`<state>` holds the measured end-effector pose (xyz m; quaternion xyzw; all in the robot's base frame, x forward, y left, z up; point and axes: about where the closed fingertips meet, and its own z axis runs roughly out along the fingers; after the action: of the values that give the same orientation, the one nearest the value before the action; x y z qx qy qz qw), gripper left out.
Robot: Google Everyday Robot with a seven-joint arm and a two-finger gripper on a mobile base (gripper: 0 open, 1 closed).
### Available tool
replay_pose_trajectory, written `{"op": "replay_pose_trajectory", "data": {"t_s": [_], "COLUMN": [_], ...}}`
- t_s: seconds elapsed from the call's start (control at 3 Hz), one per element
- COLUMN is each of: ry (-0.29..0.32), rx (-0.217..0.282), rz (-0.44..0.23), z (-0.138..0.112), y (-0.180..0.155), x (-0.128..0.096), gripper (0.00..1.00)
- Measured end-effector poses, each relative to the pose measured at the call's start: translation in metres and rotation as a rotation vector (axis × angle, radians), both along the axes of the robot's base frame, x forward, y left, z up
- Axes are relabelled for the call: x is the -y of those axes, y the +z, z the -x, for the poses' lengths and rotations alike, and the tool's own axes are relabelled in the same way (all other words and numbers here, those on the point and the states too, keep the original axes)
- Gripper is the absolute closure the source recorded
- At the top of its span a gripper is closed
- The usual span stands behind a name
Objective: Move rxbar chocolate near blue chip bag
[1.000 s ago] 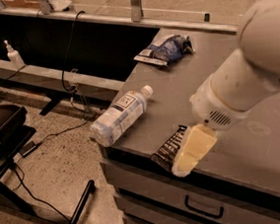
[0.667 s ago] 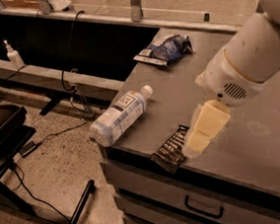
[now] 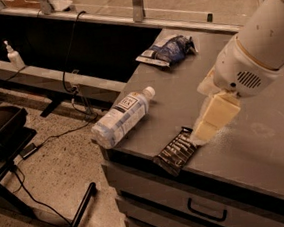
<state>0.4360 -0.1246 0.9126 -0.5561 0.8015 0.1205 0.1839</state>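
The rxbar chocolate [image 3: 176, 152] is a flat black wrapper with white lettering. It lies at the front edge of the grey table, slightly overhanging it. My gripper [image 3: 205, 128] is cream-coloured under a white wrist housing and points down-left. Its tip sits at the bar's far right end, and I cannot tell whether it touches the bar. The blue chip bag [image 3: 169, 50] lies crumpled at the table's far left corner, well away from the bar.
A clear plastic water bottle [image 3: 122, 118] lies on its side at the table's left edge, between bar and bag. The grey table [image 3: 265, 144] has drawers below its front. Left of it are floor cables and a black stand [image 3: 3, 134].
My arm has risen a little. The gripper tip is now higher, at the bar's right end. The bar, bottle and bag have not moved.
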Motion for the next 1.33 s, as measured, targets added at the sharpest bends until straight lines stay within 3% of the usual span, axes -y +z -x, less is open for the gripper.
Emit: {"op": "replay_pose_trajectory", "data": {"t_s": [0.33, 0.67, 1.33], "ry": [-0.005, -0.006, -0.007], "rx": [-0.006, -0.015, -0.048], "rz": [0.006, 0.016, 0.028], "z": [0.003, 0.007, 0.012], "y": [-0.006, -0.023, -0.054], "x": [0.002, 0.002, -0.002], "gripper": [0.01, 0.0, 0.4]}}
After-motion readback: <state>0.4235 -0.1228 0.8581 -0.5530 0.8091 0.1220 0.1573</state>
